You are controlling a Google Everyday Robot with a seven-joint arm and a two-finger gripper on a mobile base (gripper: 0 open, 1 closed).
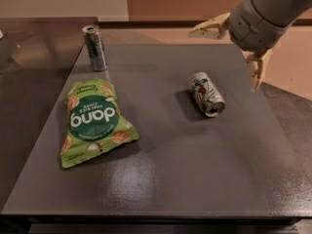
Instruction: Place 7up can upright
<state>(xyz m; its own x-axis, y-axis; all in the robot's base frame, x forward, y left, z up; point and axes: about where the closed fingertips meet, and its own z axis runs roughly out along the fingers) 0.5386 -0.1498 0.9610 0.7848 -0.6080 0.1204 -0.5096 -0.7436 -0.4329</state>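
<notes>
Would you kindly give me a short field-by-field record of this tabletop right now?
soda can: lying on its side, right of centre on the table
tall can: upright, back left corner
snack bag: flat, left side
gripper: above the back right, beyond the soda can, jaws open, empty
task state: soda can not yet upright

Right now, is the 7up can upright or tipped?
Tipped: the 7up can lies on its side. The open gripper hangs beyond it, upper right, not touching.
</notes>
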